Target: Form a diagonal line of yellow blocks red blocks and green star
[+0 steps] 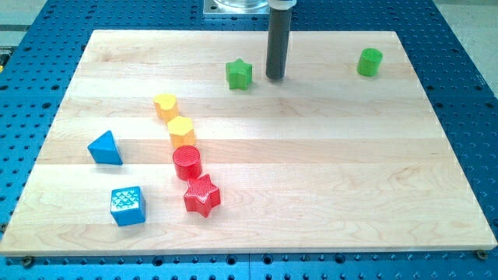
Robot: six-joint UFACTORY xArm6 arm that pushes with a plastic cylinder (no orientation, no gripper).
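Observation:
A green star [240,75] lies on the wooden board [311,171] near the view's top centre. My tip [274,77] stands just to its right, a small gap apart. Two yellow blocks, a rounded one [165,106] and a hexagonal one [181,131], a red cylinder [187,163] and a red star [202,195] form a slanted row at the view's left centre, running down and right.
A green cylinder [370,61] sits at the view's top right. A blue triangular block [105,148] and a blue cube [128,206] lie at the view's lower left. The board's edges drop to a blue perforated base.

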